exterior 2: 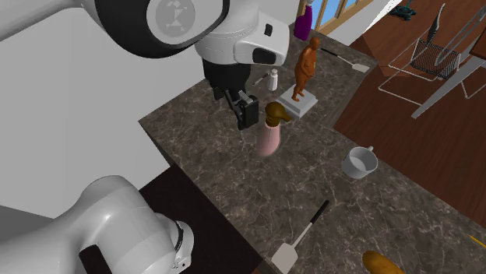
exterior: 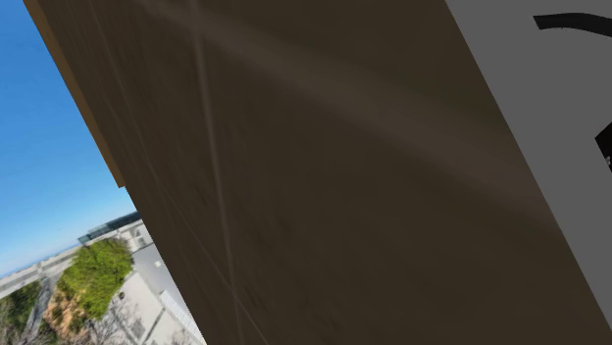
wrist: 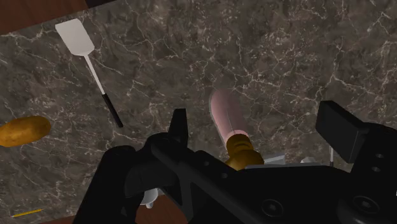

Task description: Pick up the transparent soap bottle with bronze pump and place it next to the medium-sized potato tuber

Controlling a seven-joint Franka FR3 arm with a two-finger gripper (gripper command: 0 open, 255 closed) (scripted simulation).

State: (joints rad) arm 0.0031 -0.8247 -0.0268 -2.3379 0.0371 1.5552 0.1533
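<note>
The soap bottle point(exterior 2: 269, 138), pink-tinted under a bronze pump point(exterior 2: 277, 115), stands on the dark marble countertop point(exterior 2: 234, 179) near the middle of the second exterior view. The black gripper point(exterior 2: 248, 115) hangs just to its left, spread wide and holding nothing. In the wrist view the bottle sits between the two fingers point(wrist: 179, 124), nearer one than the other and touched by neither. A sound grasp likely means centring the hand on the body below the pump, coming lower, then closing gently. A tall, narrow bottle caught off-centre could tip or slip. On the far side, a brown figurine point(exterior 2: 305, 66) on a grey base and a small white shaker point(exterior 2: 272, 78) stand near, so a straight lift looks safer than a sideways pull. The potato point(exterior 2: 380, 263) lies well apart at the near right. A white cup point(exterior 2: 360, 162) and a white spatula point(exterior 2: 300, 237) flank the way there, with open marble between them. The counter's right edge, dropping to the wooden floor point(exterior 2: 420, 132), runs alongside that route.
</note>
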